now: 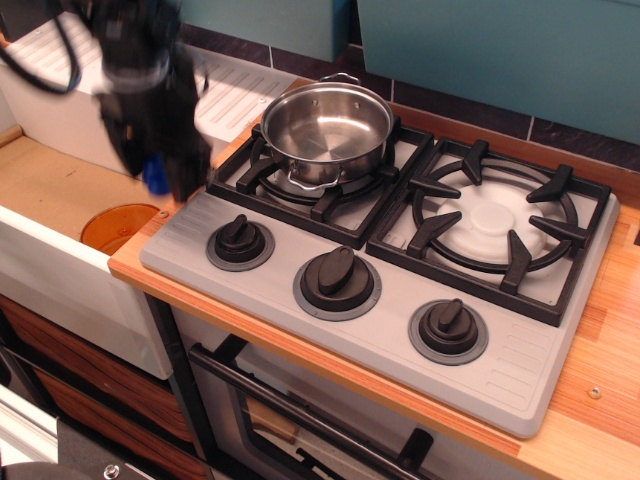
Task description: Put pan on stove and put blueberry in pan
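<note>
pan (326, 130): shiny round steel pot, straight sides, small loop handles at front and back rim. It sat on the left burner grate (318, 165), roughly centred, upright. Inside looked bare, only reflections.
stove (395, 300): light grey cooktop, two black grates, three black round knobs along the front edge. It rested on a wood counter (600, 370).
right burner grate (492, 225): nothing on it, pale burner cap visible in the middle.
blueberry (156, 178): only a small deep-blue patch showed, at the lower left side of the gripper. It was off the stove surface, above the counter's left end, left of the pan and well apart from it. Shape was smeared by motion blur; individual balls could not be made out.
gripper (168, 170): black, heavily blurred, hanging left of the left grate. Finger gap was not readable. The blue patch sat right against the fingers, so it looked to be carrying the blueberry, but the grip itself could not be confirmed from this view.
arm (130, 45): black, with looped cables, coming in from the top-left corner.
orange disc (118, 226): partly visible below the gripper, in the sunken area left of the counter.
backdrop: teal panels (500, 45) behind the stove, white ribbed tray (235, 90) behind the arm.
</note>
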{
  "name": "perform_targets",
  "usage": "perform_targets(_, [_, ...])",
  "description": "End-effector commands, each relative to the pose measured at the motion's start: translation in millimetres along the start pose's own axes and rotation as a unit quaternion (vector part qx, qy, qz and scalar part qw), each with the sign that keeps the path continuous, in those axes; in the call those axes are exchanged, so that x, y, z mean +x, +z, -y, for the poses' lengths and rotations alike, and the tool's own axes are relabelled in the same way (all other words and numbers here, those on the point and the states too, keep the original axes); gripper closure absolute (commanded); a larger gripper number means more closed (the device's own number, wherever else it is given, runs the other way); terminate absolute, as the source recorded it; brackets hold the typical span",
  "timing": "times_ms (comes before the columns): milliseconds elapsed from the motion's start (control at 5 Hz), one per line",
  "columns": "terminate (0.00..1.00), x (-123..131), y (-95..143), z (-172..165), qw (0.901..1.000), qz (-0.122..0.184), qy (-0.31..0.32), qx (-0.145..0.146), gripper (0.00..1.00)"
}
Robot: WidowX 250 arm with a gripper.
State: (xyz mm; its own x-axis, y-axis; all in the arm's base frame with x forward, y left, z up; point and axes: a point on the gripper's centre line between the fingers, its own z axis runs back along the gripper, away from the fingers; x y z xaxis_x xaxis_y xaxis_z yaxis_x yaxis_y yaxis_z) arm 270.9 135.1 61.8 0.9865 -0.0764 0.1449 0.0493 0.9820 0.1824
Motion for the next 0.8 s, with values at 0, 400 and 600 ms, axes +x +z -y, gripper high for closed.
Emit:
perform_targets(0, [0.0, 38, 85, -14, 0.9983, -0.001, -0.019, 0.054, 1.0])
perform_targets(400, [0.0, 65, 108, 10, 0.999, 0.009, -0.027, 0.034, 1.0])
perform_targets(600, [0.0, 73, 108, 29, 0.9993, 0.013, -0.029, 0.021, 1.0])
